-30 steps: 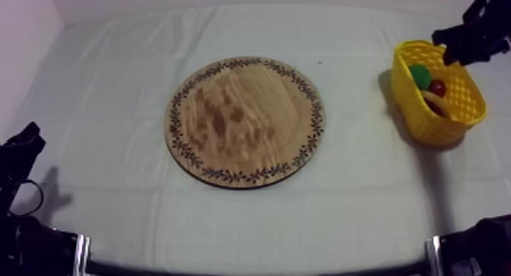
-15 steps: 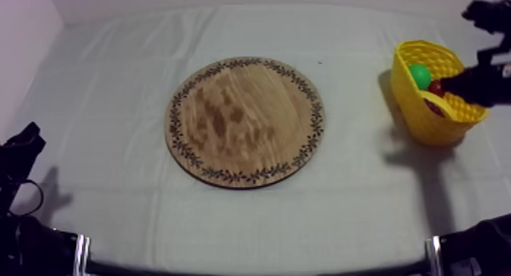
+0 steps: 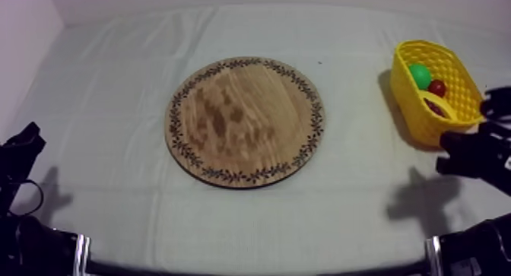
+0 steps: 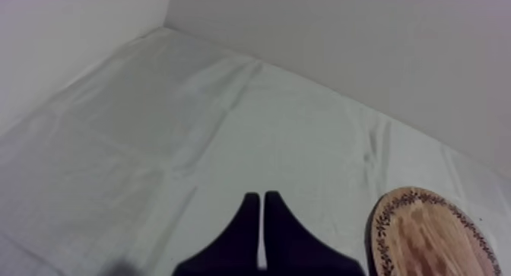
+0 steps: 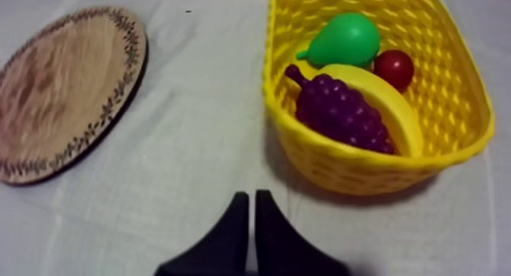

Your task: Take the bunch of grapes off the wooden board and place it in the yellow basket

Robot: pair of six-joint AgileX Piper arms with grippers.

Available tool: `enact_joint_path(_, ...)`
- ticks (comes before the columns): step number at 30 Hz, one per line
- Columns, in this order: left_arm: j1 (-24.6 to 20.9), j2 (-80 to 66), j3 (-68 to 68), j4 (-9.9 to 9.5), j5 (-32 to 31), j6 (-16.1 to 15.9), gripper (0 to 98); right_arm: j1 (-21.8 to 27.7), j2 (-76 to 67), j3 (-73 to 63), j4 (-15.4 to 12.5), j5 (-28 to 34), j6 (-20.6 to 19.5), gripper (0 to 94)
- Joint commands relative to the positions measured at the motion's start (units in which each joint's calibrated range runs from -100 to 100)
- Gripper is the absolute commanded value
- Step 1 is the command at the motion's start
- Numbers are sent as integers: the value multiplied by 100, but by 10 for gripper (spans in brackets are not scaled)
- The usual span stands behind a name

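The purple bunch of grapes (image 5: 338,112) lies inside the yellow basket (image 5: 357,169), resting against the banana (image 5: 380,89). The basket (image 3: 423,123) stands at the table's right side. The round wooden board (image 3: 245,121) sits bare at the table's middle, and part of it (image 5: 61,89) lies left of the basket. My right gripper (image 5: 250,197) is shut on nothing, its fingers a narrow wedge over the cloth in front of the basket; from above it (image 3: 450,153) is just nearer than the basket. My left gripper (image 4: 262,197) is shut and empty, low at the left (image 3: 32,131), with the board's rim (image 4: 433,233) to its right.
A green pear (image 5: 342,39) and a small red fruit (image 5: 393,66) also lie in the basket; both show from above as the pear (image 3: 420,74) and red fruit (image 3: 437,87). Walls bound the table at the back and left. Bare cloth surrounds the board.
My right arm has moved from above the basket toward the table's front and now sits on the basket's near side. The left arm has not moved.
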Motion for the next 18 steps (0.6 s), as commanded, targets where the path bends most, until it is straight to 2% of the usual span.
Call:
enact_joint_path(1, -1, 3, 4, 1, 3, 1, 0, -52, -714, 94, 256, 67, -883, 4)
enact_joint_path(3, -1, 3, 4, 1, 3, 2, 0, -125, -1005, 126, 321, 131, -1089, 4)
enact_joint_path(5, -1, 3, 4, 1, 3, 2, 0, -188, -1280, 157, 372, 155, -1105, 4)
enact_joint_path(7, -1, 3, 4, 1, 3, 2, 0, -238, -1528, 197, 497, 145, -946, 5)
enact_joint_path(13, -1, 3, 4, 1, 3, 2, 0, -352, -2038, 237, 675, 190, 129, 4)
enact_joint_path(15, -1, 3, 4, 1, 3, 3, 0, -397, -2148, 242, 687, 209, 281, 4)
enact_joint_path(18, -1, 3, 4, 1, 3, 3, 0, -417, -2218, 244, 694, 225, 247, 4)
